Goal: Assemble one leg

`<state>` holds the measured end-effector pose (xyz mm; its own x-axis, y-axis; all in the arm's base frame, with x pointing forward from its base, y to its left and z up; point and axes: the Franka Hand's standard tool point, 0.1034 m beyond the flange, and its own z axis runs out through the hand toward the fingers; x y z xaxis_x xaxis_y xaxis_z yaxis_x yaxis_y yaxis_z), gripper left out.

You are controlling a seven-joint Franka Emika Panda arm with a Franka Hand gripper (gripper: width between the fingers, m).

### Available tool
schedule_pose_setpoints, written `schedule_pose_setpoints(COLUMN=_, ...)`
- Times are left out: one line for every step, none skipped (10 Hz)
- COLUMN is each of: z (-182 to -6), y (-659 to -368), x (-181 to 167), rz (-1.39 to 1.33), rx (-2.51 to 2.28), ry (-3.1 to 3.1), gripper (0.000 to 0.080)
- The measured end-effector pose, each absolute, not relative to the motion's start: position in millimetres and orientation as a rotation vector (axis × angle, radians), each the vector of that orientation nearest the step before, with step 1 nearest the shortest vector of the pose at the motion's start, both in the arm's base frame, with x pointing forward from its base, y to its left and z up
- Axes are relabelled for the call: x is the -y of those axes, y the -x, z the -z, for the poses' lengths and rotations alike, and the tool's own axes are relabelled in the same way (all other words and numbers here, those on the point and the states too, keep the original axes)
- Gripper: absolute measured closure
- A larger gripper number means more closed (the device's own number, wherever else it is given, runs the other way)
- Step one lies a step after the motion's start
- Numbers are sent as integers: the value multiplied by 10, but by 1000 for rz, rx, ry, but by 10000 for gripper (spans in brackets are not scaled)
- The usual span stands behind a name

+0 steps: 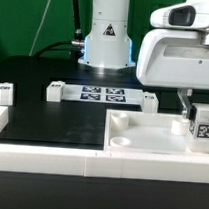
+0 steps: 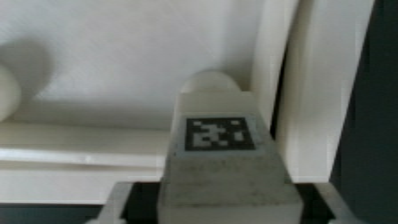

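My gripper (image 1: 199, 107) hangs at the exterior view's right, shut on a leg (image 1: 203, 123), a small white block with a black-and-white tag on its face. It holds the leg upright over the right corner of the large white tray-shaped piece (image 1: 141, 136). In the wrist view the leg (image 2: 221, 130) runs out from between the two fingers (image 2: 128, 203), tag facing the camera, its rounded tip over the tray piece's floor (image 2: 107, 95) next to the raised rim (image 2: 299, 80). I cannot tell whether the leg touches the tray piece.
The marker board (image 1: 101, 93) lies at the back of the black table. Three more white legs stand near it: one at the far left (image 1: 5, 92), one left of the board (image 1: 53, 88), one right of it (image 1: 151, 99). A white rail (image 1: 49, 159) runs along the front.
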<state>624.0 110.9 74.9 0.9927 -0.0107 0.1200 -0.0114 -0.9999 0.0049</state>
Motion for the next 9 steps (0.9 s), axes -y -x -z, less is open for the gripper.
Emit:
schedule_pose_setpoints(z=-748, y=-6239, x=-1111, rz=-188, rx=80, ry=-3134, gripper=509)
schedule_pose_setpoints(z=-742, y=-6234, x=-1115, rz=-187, rx=255, ry=-3134, gripper=509)
schedule_pose_setpoints(z=-740, y=-6232, x=-1117, rz=-191, rx=425, ry=-3123, gripper=509)
schedule_pose_setpoints(z=-742, y=-6231, x=-1146, rz=-203, rx=646, ry=-3098, gripper=509)
schedule_pose_setpoints(z=-742, y=-6211, x=-1191, rz=-204, rx=884, ry=-3053, gripper=509)
schedule_pose_setpoints(z=-744, y=-6198, x=-1197, rz=-201, rx=1127, ry=-2979, gripper=509)
schedule_pose_setpoints(z=-742, y=-6194, x=-1192, rz=-200, rx=1335, ry=-2905, gripper=509)
schedule_pose_setpoints(z=-745, y=-6194, x=-1187, rz=-218, rx=1483, ry=-2848, gripper=509)
schedule_pose_setpoints(z=-749, y=-6192, x=-1183, rz=-210, rx=1639, ry=-2772, gripper=509)
